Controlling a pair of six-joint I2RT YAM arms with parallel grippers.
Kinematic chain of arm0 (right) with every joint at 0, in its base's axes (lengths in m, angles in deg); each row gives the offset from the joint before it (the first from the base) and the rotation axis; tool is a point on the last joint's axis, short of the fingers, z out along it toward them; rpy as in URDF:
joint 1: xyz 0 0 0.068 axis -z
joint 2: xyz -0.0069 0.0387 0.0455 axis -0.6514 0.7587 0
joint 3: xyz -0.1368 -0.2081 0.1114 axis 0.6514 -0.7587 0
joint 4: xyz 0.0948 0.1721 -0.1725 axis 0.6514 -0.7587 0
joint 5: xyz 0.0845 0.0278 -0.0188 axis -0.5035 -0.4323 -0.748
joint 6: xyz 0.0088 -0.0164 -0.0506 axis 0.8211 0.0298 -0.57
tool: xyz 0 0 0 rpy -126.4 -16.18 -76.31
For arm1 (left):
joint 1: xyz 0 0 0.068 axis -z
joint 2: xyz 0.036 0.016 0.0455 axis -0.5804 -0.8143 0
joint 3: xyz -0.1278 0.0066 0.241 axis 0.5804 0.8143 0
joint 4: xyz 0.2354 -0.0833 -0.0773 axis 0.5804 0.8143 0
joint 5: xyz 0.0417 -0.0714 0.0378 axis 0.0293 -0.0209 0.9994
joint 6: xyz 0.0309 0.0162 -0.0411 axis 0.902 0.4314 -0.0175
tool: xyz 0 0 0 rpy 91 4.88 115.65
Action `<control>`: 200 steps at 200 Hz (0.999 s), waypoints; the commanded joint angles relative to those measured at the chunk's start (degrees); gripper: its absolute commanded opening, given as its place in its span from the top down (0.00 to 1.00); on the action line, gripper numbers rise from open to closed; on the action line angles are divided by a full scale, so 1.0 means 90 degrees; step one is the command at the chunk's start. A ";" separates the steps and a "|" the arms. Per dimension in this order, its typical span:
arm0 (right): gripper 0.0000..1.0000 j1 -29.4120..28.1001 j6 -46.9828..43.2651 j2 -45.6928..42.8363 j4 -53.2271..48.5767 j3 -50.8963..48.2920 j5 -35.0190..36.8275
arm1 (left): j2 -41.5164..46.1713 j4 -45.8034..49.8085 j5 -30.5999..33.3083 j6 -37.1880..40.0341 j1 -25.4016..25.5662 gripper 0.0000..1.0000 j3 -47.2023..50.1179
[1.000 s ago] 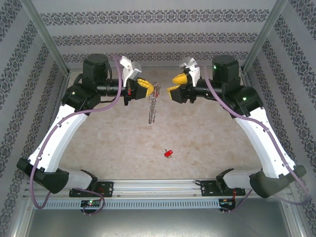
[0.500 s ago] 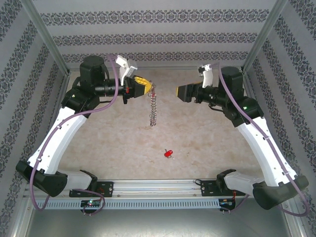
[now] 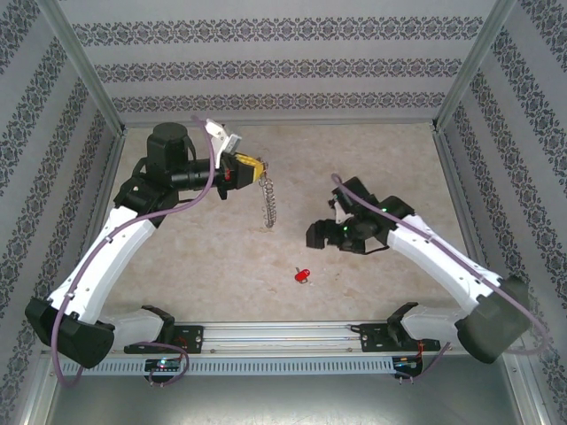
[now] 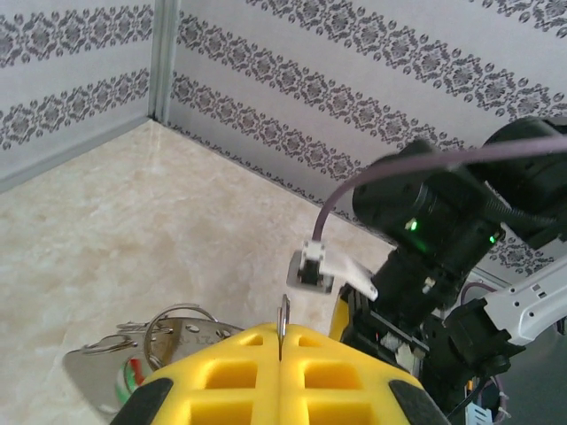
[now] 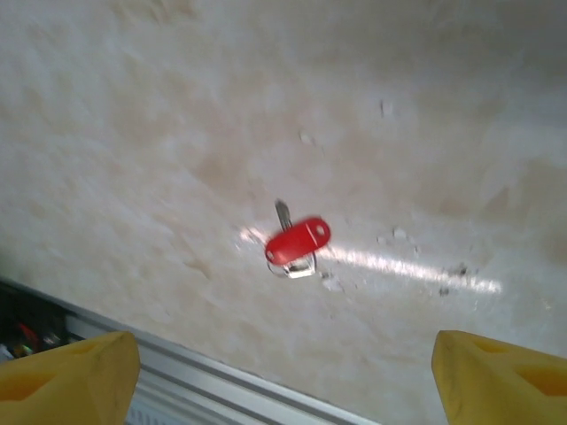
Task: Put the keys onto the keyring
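Observation:
My left gripper (image 3: pixel 254 170) is raised over the back left of the table, its yellow fingers (image 4: pixel 230 381) shut on the keyring (image 3: pixel 267 202). The keyring hangs down from them as a flat silvery plate with small rings along its edge. In the left wrist view a thin metal edge of the keyring (image 4: pixel 283 320) pokes up between the closed fingers, with a wire ring and the metal plate (image 4: pixel 173 335) beside them. One of the keys, red-headed (image 3: pixel 303 275) (image 5: pixel 299 242), lies on the table near the front edge. My right gripper (image 3: pixel 320 235) (image 5: pixel 283 376) hovers just above and behind it, open and holding nothing.
The marble-patterned tabletop (image 3: pixel 372 159) is boxed in by patterned walls (image 3: pixel 283 62) at the back and sides. A metal rail (image 3: pixel 283 335) (image 5: pixel 186 390) runs along the front edge close to the red key. The right arm's wrist (image 4: pixel 443 248) looms ahead of the left gripper.
My right arm has swung away from the keyring, down and forward to above the red key, and its jaws have opened wide. The left gripper, still holding the keyring, has shifted slightly.

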 commanded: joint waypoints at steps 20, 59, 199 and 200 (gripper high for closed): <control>0.16 -0.0670 -0.0103 0.0780 0.0068 0.0024 0.0370 | 0.0550 -0.0590 0.0235 -0.0403 -0.0278 1.00 0.0483; 0.22 -0.1394 -0.0677 0.1600 0.0512 0.0330 0.0566 | 0.0951 -0.0373 0.0320 -0.0727 -0.0553 1.00 0.0877; 0.55 -0.2180 -0.1442 0.2968 0.0244 0.0735 0.0853 | 0.1253 0.0307 0.0361 -0.0911 -0.0991 1.00 0.1060; 0.55 -0.2182 -0.1443 0.2976 0.0236 0.0733 0.0852 | 0.1251 0.0307 0.0366 -0.0914 -0.0995 1.00 0.1052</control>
